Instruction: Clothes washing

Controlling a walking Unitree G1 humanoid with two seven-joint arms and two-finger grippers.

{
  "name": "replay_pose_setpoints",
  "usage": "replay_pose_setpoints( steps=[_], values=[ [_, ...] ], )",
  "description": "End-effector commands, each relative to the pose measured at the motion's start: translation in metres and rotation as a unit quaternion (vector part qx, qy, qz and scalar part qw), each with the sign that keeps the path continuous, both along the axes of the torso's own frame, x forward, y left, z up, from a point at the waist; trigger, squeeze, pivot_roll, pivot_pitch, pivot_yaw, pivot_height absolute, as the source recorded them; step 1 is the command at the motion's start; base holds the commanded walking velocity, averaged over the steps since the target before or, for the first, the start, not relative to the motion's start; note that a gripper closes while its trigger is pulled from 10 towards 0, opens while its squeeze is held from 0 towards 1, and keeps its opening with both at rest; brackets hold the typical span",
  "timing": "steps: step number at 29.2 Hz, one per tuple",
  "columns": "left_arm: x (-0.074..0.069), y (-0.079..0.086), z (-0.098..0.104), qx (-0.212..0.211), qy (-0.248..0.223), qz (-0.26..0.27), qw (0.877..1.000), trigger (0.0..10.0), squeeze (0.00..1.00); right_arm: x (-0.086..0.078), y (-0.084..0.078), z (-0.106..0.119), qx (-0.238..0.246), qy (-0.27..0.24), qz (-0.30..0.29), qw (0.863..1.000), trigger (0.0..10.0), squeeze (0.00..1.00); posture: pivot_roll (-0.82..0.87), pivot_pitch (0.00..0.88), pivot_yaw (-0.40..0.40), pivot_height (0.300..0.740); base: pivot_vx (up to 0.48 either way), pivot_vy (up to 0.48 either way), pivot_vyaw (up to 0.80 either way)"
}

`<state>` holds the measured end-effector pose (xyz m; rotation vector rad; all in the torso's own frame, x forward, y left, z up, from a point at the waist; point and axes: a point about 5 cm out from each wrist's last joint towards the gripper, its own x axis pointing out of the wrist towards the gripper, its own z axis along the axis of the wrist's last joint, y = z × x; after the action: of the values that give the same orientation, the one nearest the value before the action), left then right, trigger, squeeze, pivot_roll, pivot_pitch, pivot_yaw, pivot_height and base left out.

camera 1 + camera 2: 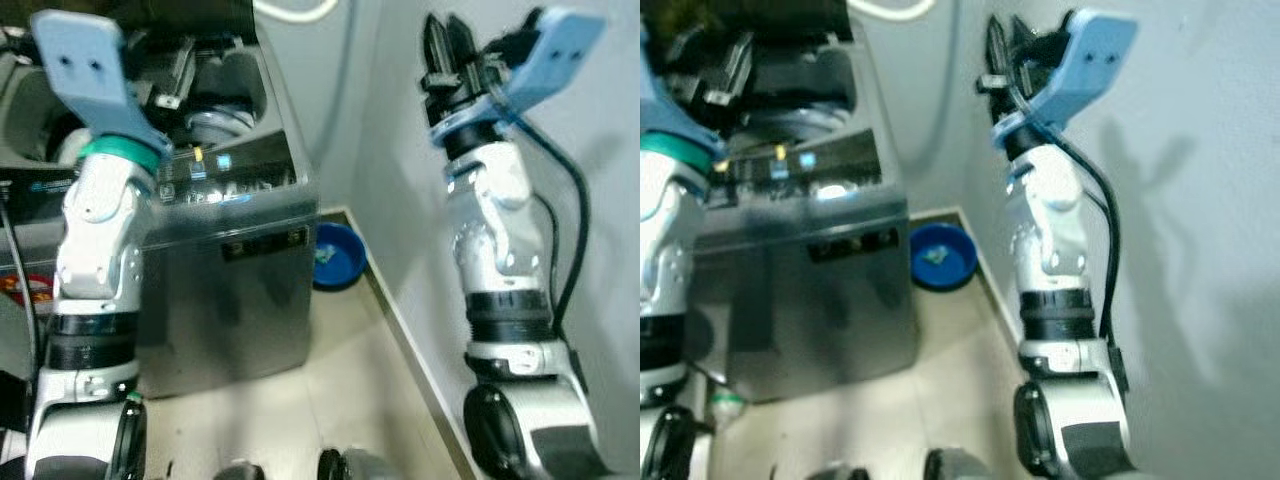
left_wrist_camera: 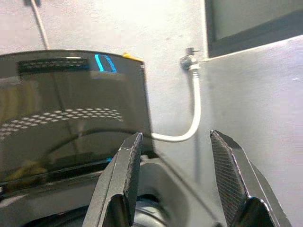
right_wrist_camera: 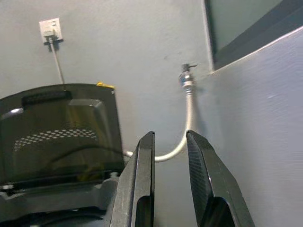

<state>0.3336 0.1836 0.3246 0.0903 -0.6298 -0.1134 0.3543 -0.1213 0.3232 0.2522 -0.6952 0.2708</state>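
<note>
A grey top-loading washing machine (image 1: pixel 230 230) stands ahead on the left, its dark lid (image 2: pixel 71 109) raised and the drum opening (image 1: pixel 215 115) showing. A lit control panel (image 1: pixel 215 170) runs along its front edge. My left gripper (image 2: pixel 175 142) is held over the machine's top, open, with nothing between its fingers. On the right, my right gripper (image 1: pixel 447 40) is raised close to the grey wall. Its fingers (image 3: pixel 144 161) stand a narrow gap apart and hold nothing. No clothes can be made out.
A blue basin (image 1: pixel 335 255) lies on the floor between the machine's right side and the wall. A white hose (image 2: pixel 194 109) runs from a wall tap (image 2: pixel 189 61) down behind the machine. A socket (image 3: pixel 49 28) sits higher up. Pale floor (image 1: pixel 330 380) lies in front.
</note>
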Motion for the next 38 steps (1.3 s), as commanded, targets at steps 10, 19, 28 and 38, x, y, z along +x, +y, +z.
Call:
replay_pose_setpoints(
  steps=[10,19,28,38],
  values=[
    [0.001,-0.004,-0.006,0.013,0.012,-0.004,1.0,10.0,0.0,-0.001,0.004,-0.003,-0.026,-0.005,0.0,1.0,10.0,0.0,0.05,0.06,0.004,0.74,0.0,0.0,0.25],
    [0.002,-0.006,-0.008,0.02,0.016,-0.008,1.0,10.0,0.0,-0.002,0.005,-0.005,-0.04,-0.006,-0.004,0.999,10.0,0.0,0.06,0.065,0.007,0.74,0.0,0.0,0.58],
    [0.002,-0.012,-0.014,0.039,0.027,-0.02,0.999,10.0,0.0,-0.002,0.005,-0.012,-0.052,-0.002,-0.011,0.999,10.0,0.0,0.06,0.068,0.008,0.74,0.0,0.0,0.8],
    [0.002,-0.013,-0.014,0.044,0.025,-0.022,0.998,10.0,0.0,-0.002,0.005,-0.012,-0.051,-0.003,-0.013,0.999,10.0,0.0,0.06,0.069,0.011,0.74,0.0,0.0,0.8]
  ],
)
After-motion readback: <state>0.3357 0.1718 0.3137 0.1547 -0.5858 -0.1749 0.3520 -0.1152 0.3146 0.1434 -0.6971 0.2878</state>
